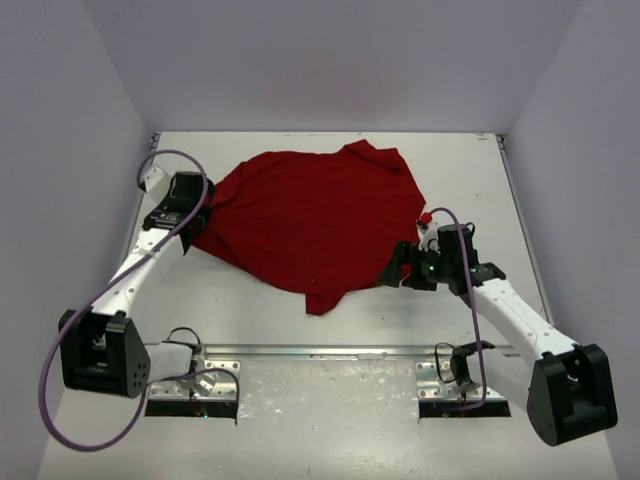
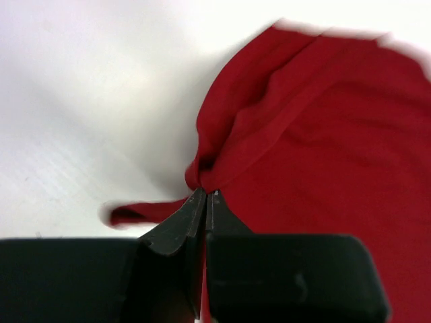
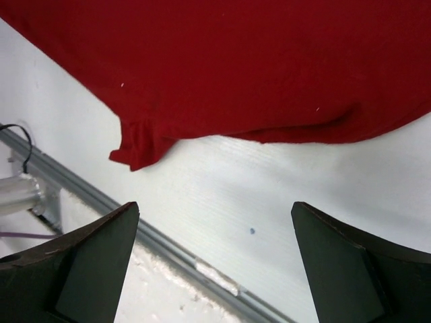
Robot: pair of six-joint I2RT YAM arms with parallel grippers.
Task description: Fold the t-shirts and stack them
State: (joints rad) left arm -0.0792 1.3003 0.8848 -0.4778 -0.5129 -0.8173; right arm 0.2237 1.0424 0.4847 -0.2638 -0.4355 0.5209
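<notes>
Red shirt [image 1: 310, 225] lies rumpled across the middle of the table [image 1: 330, 335], left gripper [image 1: 205, 215] at its left edge, right gripper [image 1: 395, 270] beside its near-right hem.

Left wrist: jaws pinched tight on a bunched fold of cloth.

Right wrist: jaws spread wide, holding nothing, over bare table just near of the hem.

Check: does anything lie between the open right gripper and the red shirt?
Nothing visible does. Only white table surface lies between the right gripper and the near hem of the t-shirt.
</notes>
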